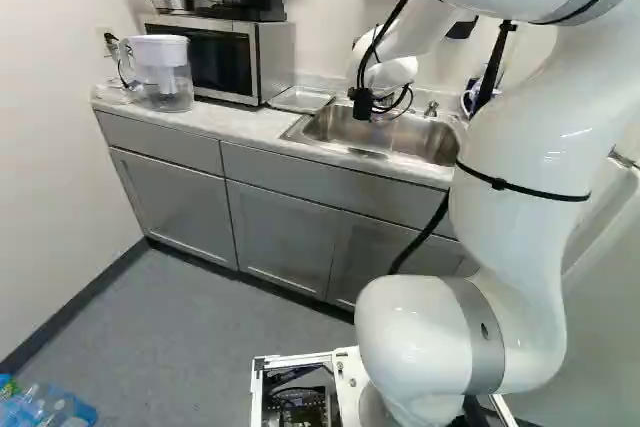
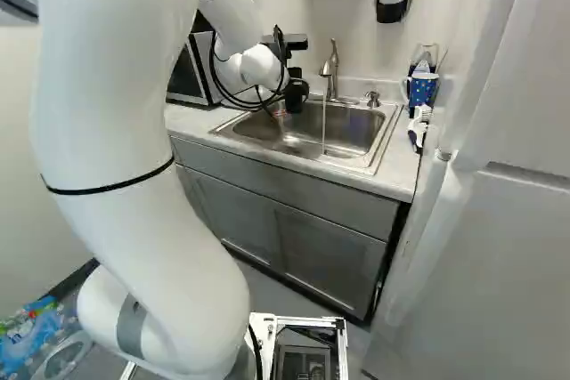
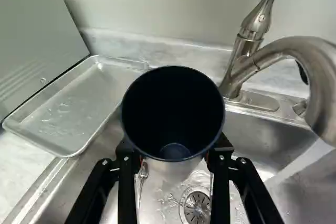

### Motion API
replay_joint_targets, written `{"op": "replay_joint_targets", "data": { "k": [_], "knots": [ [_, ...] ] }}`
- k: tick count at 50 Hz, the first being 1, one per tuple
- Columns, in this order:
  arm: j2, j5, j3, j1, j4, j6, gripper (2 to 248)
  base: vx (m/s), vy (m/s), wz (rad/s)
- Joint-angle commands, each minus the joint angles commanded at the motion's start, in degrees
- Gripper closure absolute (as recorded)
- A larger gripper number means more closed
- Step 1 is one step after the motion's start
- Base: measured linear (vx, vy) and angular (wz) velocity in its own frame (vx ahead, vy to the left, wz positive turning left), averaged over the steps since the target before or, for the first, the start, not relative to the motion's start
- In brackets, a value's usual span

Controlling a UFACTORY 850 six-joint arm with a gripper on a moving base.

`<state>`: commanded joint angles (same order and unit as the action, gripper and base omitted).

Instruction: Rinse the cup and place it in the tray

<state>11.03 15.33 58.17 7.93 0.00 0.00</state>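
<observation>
Currently pinching upright cup [image 3: 172, 103] from both sides with gripper [image 3: 174, 151] — above sink [image 2: 356, 128], upper middle of right base view. Likely next: rinse under stream [image 2: 324, 131], tilt, drain — then cross to tray [image 1: 302, 99].

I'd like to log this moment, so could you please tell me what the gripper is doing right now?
Gripper: closed on the dark cup, one finger on either side, holding it over the sink.
</observation>
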Motion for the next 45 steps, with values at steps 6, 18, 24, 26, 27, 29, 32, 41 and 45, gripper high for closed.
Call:
{"op": "replay_joint_targets", "data": {
  "k": [6,18,24,26,27,29,32,41,45],
  "knots": [
    [0.6,0.0,-0.1,0.0,0.0,0.0,124,0.000,0.000,0.000],
    [1.9,0.0,-0.3,0.0,0.0,0.0,124,0.000,0.000,0.000],
    [2.5,-0.2,-0.3,0.1,0.0,0.0,124,0.000,0.000,0.000],
    [2.7,-0.3,-0.3,0.1,0.0,0.0,124,0.000,0.000,0.000],
    [2.8,-0.4,-0.4,0.1,0.0,0.0,124,0.000,0.000,0.000],
    [3.0,-0.4,-0.4,0.2,0.0,0.0,124,0.000,0.000,0.000],
    [2.9,-0.6,-0.4,0.3,0.0,0.0,124,0.000,0.000,0.000],
    [2.4,-0.9,-1.1,0.8,0.0,0.0,124,0.000,0.000,0.000],
    [1.9,-0.9,-1.6,1.2,0.0,0.0,124,0.000,0.000,0.000]
  ]
}}
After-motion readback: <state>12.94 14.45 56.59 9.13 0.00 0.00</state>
